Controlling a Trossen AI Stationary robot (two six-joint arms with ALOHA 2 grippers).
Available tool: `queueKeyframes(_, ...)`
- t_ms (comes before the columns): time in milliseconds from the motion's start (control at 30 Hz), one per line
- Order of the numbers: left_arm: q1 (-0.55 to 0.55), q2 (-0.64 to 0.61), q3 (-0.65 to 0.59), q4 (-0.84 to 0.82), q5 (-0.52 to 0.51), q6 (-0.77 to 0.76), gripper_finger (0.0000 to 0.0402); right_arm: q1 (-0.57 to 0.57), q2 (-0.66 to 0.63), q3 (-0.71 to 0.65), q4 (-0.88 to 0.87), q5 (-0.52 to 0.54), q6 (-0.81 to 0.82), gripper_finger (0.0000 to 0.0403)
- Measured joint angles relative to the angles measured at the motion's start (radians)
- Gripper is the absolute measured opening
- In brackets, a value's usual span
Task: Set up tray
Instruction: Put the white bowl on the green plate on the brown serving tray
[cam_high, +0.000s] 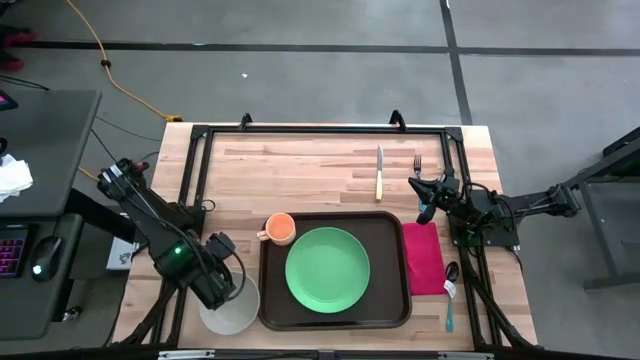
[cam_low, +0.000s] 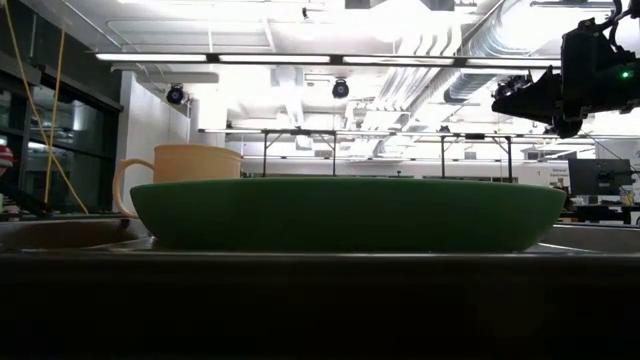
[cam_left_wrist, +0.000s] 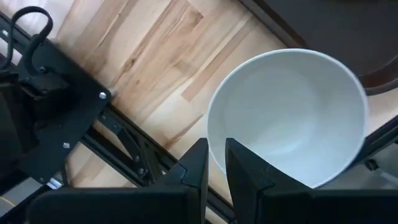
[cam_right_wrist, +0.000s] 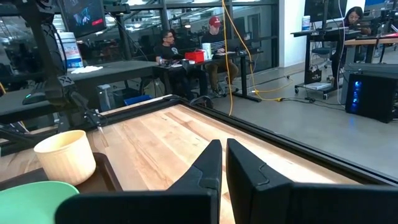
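Tray (cam_high: 336, 314): dark brown, rectangular, rounded corners, raised rim; sits at the table's near-centre edge in the high view, long side across the table. Green plate (cam_high: 327, 268) lies inside it, filling most of the floor.

Left to right, high view: left gripper (cam_high: 228, 287) over the near-left corner, above the white bowl (cam_high: 229, 309), which stands on the wood just beside the tray's left rim. Left wrist view shows what the overhead hides: fingers (cam_left_wrist: 194, 168) almost together, only a thin gap, overlapping the bowl's (cam_left_wrist: 292, 118) rim in the image; cannot tell whether they touch it or how high they are. A tray corner (cam_left_wrist: 336, 31) shows beyond the bowl.

Orange cup (cam_high: 279, 229) at the tray's far-left corner; whether on the rim or off it is unclear. Knife (cam_high: 379, 173) and fork (cam_high: 417, 165) lie on bare wood beyond the tray. Red napkin (cam_high: 422, 258) beside the tray's right rim, spoon (cam_high: 451, 290) right of it.

Right gripper (cam_high: 425, 198) above the napkin's far end; right wrist view shows its fingers (cam_right_wrist: 205, 168) nearly closed, holding nothing. Low view only: plate (cam_low: 345, 213) edge-on, cup (cam_low: 185, 165) behind, one gripper (cam_low: 525, 98) raised high.
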Motion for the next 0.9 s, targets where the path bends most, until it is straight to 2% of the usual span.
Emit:
queueKeyframes(367,0.000,-0.017,-0.057,0.013,0.003,0.063,0.0085,0.000,0.000,0.000,0.001,0.000,0.001,0.0000)
queueKeyframes(900,0.000,-0.017,-0.057,0.001,0.008,0.131,0.0085,0.000,0.000,0.000,0.001,0.000,0.003,0.0000)
